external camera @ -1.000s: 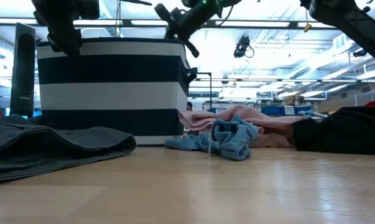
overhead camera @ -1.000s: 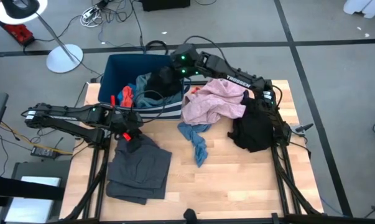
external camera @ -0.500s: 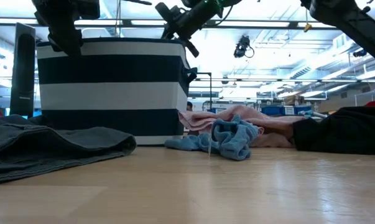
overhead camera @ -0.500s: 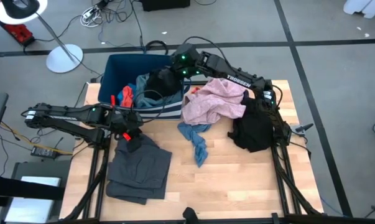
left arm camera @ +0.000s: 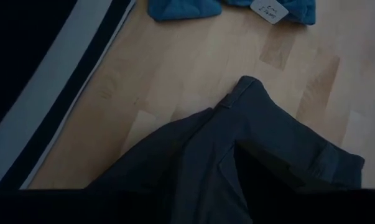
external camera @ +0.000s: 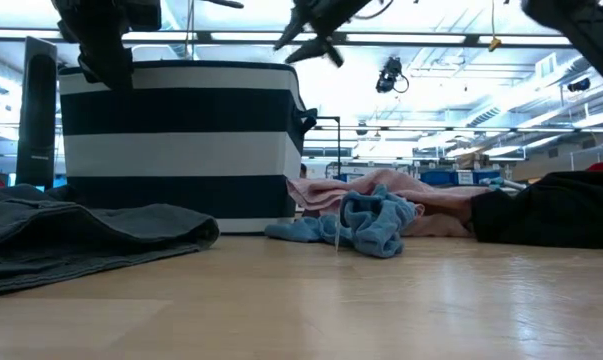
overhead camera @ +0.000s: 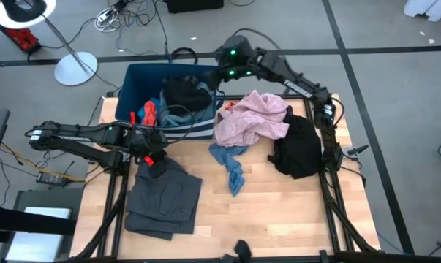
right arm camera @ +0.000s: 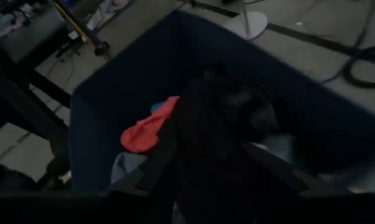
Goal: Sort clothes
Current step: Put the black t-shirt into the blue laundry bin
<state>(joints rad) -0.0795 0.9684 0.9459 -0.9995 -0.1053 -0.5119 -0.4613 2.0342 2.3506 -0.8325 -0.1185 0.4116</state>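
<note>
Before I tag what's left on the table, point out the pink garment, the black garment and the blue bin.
pink garment [overhead camera: 251,117], high view, middle of the crumpled heap.
black garment [overhead camera: 297,150], high view, centre of the pile.
blue bin [overhead camera: 136,91], high view, bare inner wall.

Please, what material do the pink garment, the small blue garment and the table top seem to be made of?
Pink garment: probably thin woven or knit cloth, matt; it lies in soft crumpled folds.
Small blue garment: seems thick and fuzzy, perhaps fleece or terry; its surface looks nubbly in the low view.
Table top: pale wood or wood laminate; plank lines and grain show, with a slight sheen.
</note>
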